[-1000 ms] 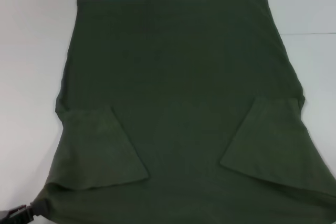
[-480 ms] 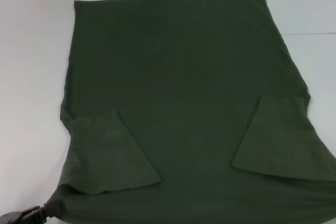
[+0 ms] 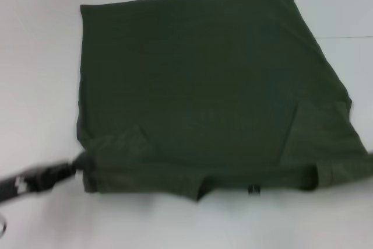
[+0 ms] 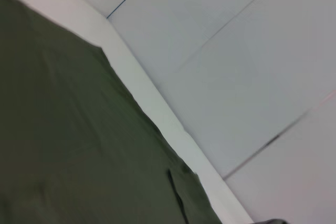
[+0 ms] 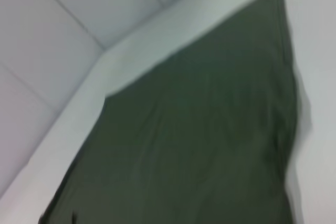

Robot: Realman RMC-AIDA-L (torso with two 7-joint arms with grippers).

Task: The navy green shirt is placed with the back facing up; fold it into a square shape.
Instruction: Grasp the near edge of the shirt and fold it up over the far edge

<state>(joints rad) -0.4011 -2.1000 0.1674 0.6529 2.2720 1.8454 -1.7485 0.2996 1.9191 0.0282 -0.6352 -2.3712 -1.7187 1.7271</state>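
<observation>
The left gripper (image 3: 74, 165) sits at the near left corner of the navy green shirt (image 3: 204, 80), its dark arm trailing away off the near-left edge. It looks clamped on that corner, since the cloth bunches and lifts right where the gripper meets it. The right gripper does not show in the head view at all; at the shirt's near right corner the cloth is pulled out toward the frame edge, so I would guess it grips there, but I cannot tell how its fingers stand.

The shirt lies spread back-up, and its near edge is rolled up into a low ridge with a small label (image 3: 253, 189) showing at the middle of that ridge. To my eye the step in hand is carrying the near edge over toward the far hem. Done well, both corners should travel level and together, held taut enough that the ridge does not sag in the middle, and land square on the side edges. The soft knit will drag and wrinkle if one side leads.

Around the shirt is a plain white table (image 3: 41, 56). Beyond the shirt's far edge the wrist views show pale wall panels (image 4: 247, 51) with thin seams.
</observation>
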